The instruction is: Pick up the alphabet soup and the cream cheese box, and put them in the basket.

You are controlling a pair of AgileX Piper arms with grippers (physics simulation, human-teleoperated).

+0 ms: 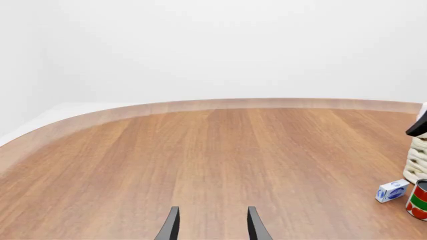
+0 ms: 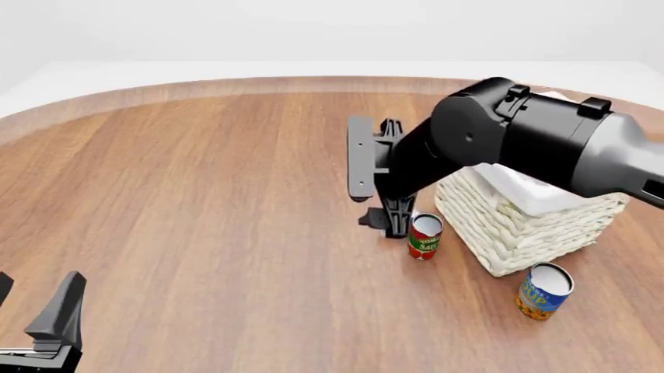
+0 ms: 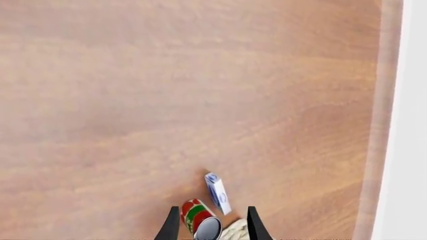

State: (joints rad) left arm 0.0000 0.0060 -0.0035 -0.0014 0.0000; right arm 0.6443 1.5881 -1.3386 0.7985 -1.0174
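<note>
Red-green can beside basket, under right gripper.

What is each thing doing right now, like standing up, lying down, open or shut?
alphabet soup: standing on the table, near the basket.
red-and-green can: standing upright, under the right gripper.
cream cheese box: on the table beside the red-and-green can, not picked up.
basket: on the table; inside hidden by the arm.
right gripper: open, holding nothing.
left gripper: open, holding nothing.

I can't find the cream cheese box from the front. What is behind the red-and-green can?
The pale blue-white cream cheese box stands just beyond the red-and-green can in the right wrist view. In the front view, the right claw hides it.
</note>
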